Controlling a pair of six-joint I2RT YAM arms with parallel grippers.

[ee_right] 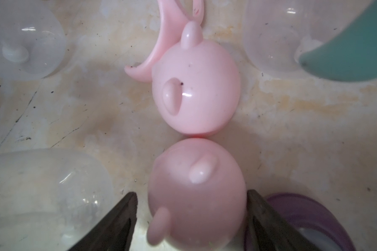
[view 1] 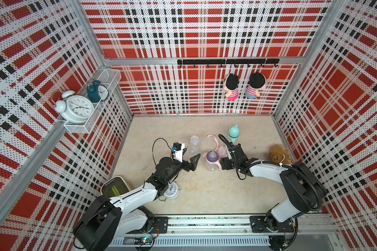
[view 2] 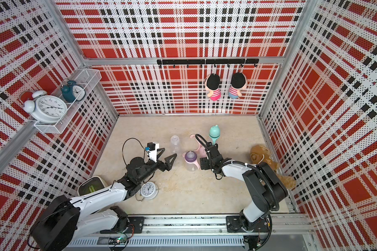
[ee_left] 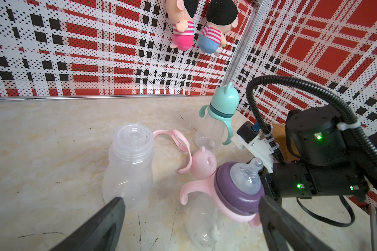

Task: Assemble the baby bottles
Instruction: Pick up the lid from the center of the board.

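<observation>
Three bottles stand on the table (view 1: 205,191), all seemingly empty: the teal bottle (view 1: 234,131) is capped, the pink-handled bottle (view 1: 212,162) has its nipple but no cap, the bare bottle (view 1: 194,145) has nothing on; capping seems the step in hand. Right gripper (ee_right: 191,194) straddles a pink cap (ee_right: 196,173) just beside a second cap (ee_right: 196,87), fingers (ee_right: 118,219) parted, not yet pinching; next it should close. Left gripper (view 1: 192,153) hovers wide open and empty; the wall basket (view 1: 109,76) holds two clocks (view 1: 77,107).
</observation>
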